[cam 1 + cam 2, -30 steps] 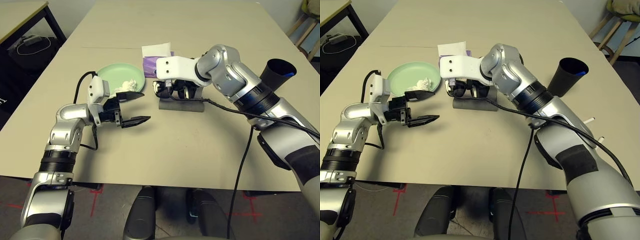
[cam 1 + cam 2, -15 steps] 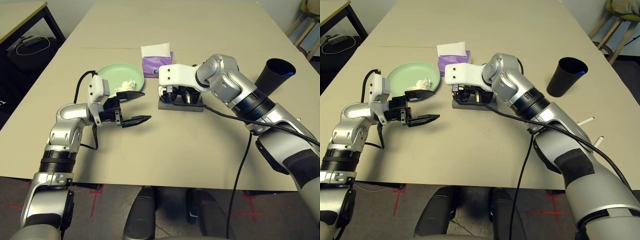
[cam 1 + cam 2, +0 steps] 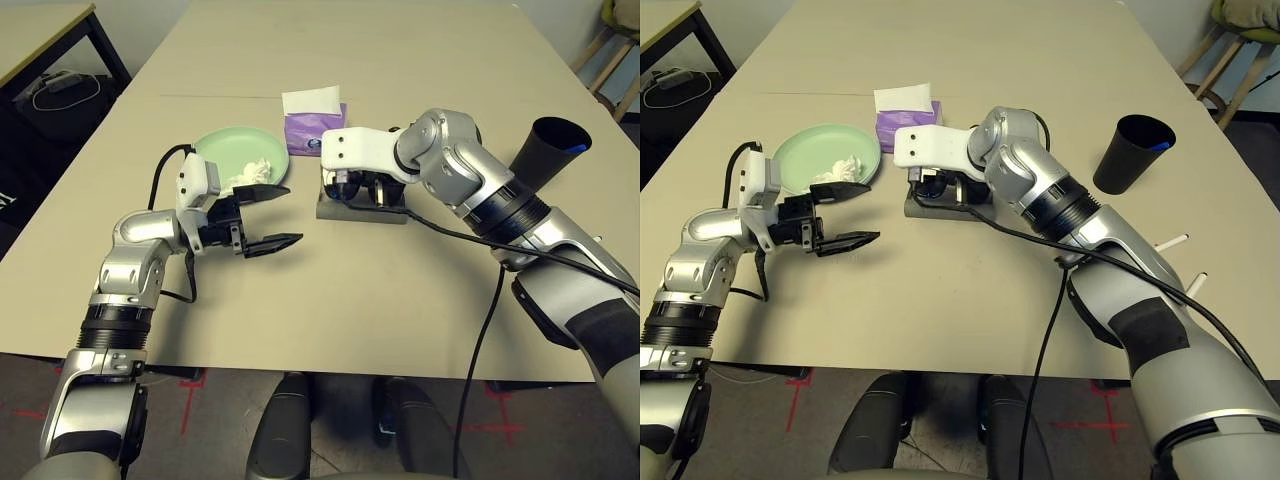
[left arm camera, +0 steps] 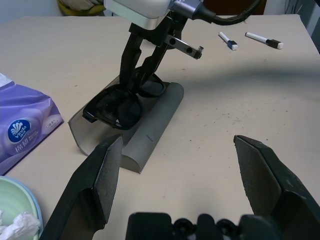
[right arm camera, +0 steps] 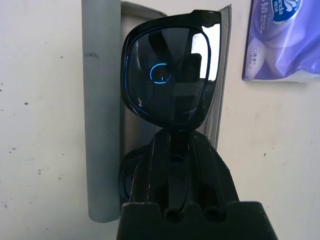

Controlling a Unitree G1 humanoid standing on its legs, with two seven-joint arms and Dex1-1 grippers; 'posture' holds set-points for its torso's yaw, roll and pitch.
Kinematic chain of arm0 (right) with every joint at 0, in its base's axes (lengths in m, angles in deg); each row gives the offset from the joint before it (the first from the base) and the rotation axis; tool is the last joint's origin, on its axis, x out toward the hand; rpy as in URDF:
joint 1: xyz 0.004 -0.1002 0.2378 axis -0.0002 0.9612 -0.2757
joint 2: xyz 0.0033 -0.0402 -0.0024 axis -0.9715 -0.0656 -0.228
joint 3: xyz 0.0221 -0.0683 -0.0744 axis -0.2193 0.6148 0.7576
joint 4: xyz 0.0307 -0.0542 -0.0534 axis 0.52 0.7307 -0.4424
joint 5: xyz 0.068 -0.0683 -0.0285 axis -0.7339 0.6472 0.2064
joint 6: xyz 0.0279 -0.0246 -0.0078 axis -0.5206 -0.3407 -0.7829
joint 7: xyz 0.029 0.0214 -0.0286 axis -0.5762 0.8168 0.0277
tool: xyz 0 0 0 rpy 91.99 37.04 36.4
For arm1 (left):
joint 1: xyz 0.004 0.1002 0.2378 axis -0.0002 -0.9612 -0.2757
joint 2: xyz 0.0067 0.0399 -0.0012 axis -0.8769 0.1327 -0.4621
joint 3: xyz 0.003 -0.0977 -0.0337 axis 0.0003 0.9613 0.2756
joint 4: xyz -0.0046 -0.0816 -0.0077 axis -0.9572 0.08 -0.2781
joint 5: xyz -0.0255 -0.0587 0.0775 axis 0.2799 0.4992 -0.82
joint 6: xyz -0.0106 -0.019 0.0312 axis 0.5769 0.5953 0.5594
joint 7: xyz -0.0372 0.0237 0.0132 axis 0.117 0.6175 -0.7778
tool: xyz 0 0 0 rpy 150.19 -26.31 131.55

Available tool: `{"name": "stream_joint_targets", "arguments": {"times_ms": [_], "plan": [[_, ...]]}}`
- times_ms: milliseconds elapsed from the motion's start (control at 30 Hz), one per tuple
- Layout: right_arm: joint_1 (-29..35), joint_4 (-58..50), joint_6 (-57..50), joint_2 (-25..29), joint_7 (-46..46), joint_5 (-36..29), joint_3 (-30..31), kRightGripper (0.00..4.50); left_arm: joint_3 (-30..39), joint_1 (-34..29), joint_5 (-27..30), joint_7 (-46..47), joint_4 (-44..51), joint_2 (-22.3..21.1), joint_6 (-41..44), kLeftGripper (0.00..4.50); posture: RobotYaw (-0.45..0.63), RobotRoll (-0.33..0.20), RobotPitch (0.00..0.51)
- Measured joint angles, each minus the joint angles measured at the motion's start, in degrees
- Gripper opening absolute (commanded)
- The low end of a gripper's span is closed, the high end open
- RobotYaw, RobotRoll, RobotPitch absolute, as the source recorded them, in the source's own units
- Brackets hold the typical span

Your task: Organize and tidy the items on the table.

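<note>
The right claw [image 4: 142,75] is clamped on the sunglasses [image 4: 122,102], holding them over the open grey case [image 4: 150,127] at mid-bench [image 3: 400,60]. The left claw [image 3: 262,215] hangs open, empty, beside the green plate [image 3: 225,150] with its tissue [image 3: 255,170]. Tissue box [image 3: 312,130] behind the case; black cup [image 3: 550,150] far right

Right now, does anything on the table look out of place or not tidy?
Yes. Two white pens lie loose on the table, apart from the black cup. A crumpled tissue sits on the green plate.
</note>
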Motion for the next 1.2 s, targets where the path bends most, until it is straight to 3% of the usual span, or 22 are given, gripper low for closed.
{"name": "stream_joint_targets", "arguments": {"times_ms": [1200], "plan": [[-1.06,6.07,0.97,-3.73,-0.35,2.92,0.57,0.39,0.00,-1.97,0.03,2.02,1.98,0.12,0.34,4.50,0.26,0.000,0.160]]}}
